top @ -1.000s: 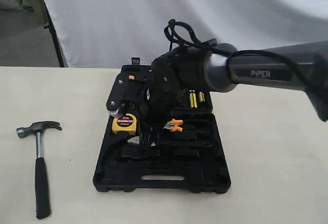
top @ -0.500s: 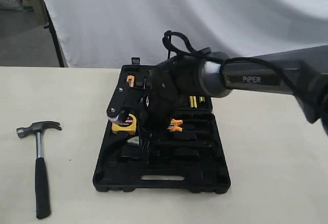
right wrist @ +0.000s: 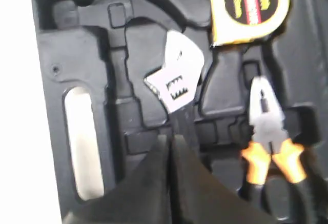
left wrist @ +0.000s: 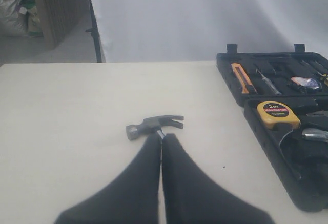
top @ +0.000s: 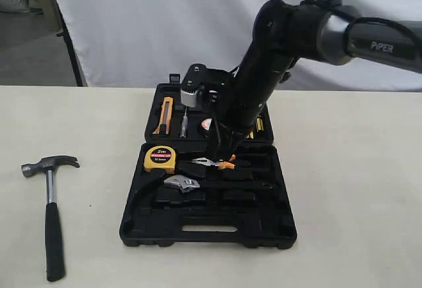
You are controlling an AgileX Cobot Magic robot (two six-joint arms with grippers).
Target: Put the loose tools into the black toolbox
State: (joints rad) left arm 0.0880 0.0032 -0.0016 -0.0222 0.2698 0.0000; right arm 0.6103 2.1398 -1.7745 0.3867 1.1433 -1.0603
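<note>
- Black toolbox (top: 204, 238) lies open on the pale table (top: 349, 189). The left wrist view cuts off its right side.
- Right gripper (right wrist: 169, 143): fingers pressed together, grasping nothing. In the exterior view its tips are lost against the dark arm (top: 264, 70) above the case.
- Left gripper (left wrist: 161, 139): fingers clenched together, empty, and hiding the handle of the hammer (left wrist: 154, 125) in that view.
- Wrench (right wrist: 177, 78) sits in a recess of the half with the slot handle. Its black handle runs under the right fingertips and blurs out.
- Tape roll (left wrist: 306, 83) rests in the lid half, too small to detail.
- Legible: "PiPER" on the arm, "2m" on the yellow tape measure (top: 160, 159).
- Hammer lies on the table left of the case, well apart, with open surface all round it.
</note>
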